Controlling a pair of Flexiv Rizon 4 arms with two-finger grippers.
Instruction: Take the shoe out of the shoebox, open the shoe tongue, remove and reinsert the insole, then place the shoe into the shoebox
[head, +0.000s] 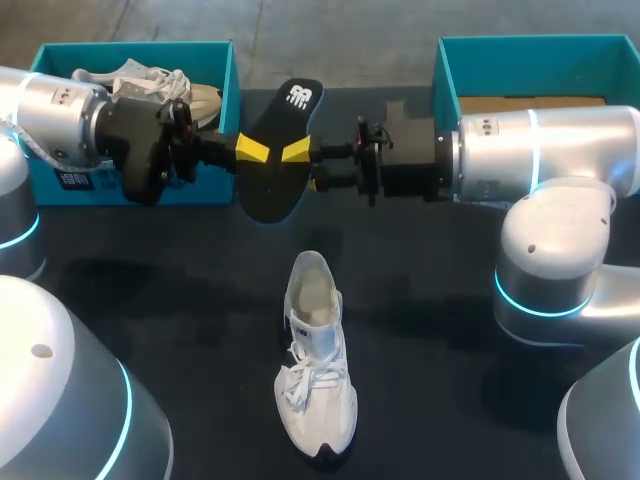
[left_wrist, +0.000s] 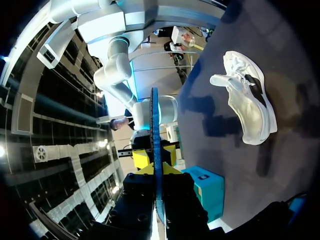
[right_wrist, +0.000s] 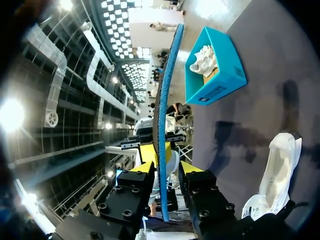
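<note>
Black insole (head: 281, 160), white logo, blue edge, held off table (head: 150, 300) by far edge, mid; L gripper (head: 252, 150) & R gripper (head: 298, 151) both clamped on it. White shoe (head: 315, 350), laces loose, lies mid-table, toe twd front edge

A dark matte table (head: 430, 400) fills the scene. At its far left corner stands an open teal box (head: 60, 55). Inside it lies a cream-coloured sneaker (head: 140, 78) with loose white laces.
</note>
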